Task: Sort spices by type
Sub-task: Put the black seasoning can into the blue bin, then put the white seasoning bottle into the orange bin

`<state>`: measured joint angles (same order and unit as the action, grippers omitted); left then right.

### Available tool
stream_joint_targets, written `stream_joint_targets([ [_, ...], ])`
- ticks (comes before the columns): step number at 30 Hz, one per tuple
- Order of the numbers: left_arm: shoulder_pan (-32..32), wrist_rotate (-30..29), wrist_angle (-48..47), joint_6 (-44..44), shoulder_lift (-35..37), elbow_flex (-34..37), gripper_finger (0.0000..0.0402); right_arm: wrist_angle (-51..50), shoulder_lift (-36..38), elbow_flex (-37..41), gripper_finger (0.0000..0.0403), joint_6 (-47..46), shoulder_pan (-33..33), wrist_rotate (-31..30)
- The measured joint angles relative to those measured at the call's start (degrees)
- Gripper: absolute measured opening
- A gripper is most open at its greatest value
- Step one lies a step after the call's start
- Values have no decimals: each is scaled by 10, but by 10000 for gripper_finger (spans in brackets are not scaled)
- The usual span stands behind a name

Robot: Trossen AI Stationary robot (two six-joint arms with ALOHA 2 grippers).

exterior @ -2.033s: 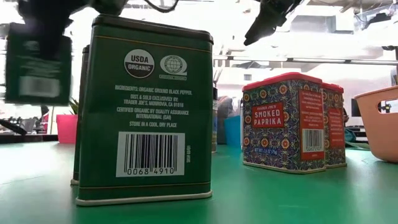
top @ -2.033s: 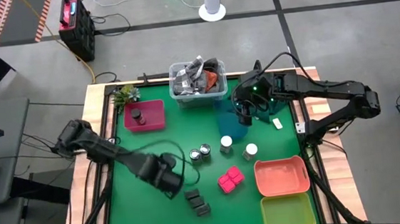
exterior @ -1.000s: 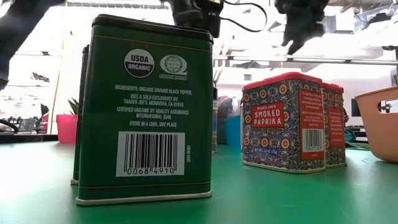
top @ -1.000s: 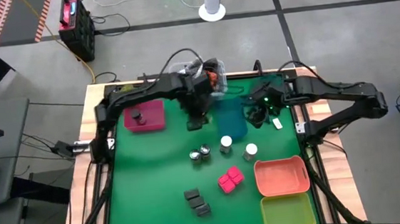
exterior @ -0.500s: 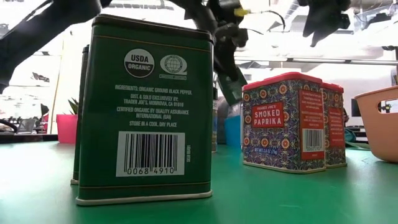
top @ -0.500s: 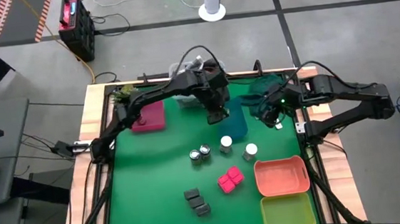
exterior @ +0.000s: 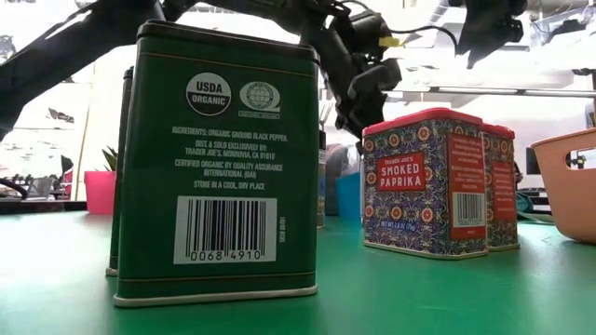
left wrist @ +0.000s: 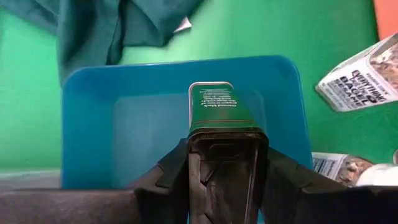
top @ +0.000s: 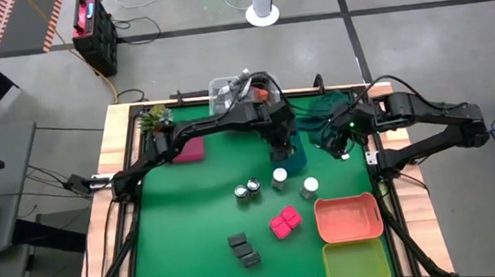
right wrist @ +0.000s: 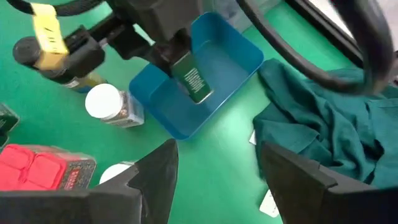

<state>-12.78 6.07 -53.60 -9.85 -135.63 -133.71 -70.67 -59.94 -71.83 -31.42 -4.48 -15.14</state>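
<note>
Your left pincer clamps the stiff, slick green pepper tin by its flat sides above the blue tray, while your right pincer gapes empty beside that tray.

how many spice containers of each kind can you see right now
green pepper tins: 4, one in the left claw
red paprika tins: 2
white-capped jars: 2
dark-lidded jars: 2
total: 10 in view
</note>
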Motion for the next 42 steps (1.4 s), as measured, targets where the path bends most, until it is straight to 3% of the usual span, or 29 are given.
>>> stream_joint_targets([
  [21, -1, -25, -68, -17, -24, 0, 137, 37, -1, 0, 255, 19, 2, 0],
  [35, 1, -23, -33, -6, -20, 0, 237, 38, -1, 0, 255, 17, 2, 0],
  [42, -1, -63, -7, -3, 28, -14, 244, 36, -1, 0, 255, 33, 2, 0],
])
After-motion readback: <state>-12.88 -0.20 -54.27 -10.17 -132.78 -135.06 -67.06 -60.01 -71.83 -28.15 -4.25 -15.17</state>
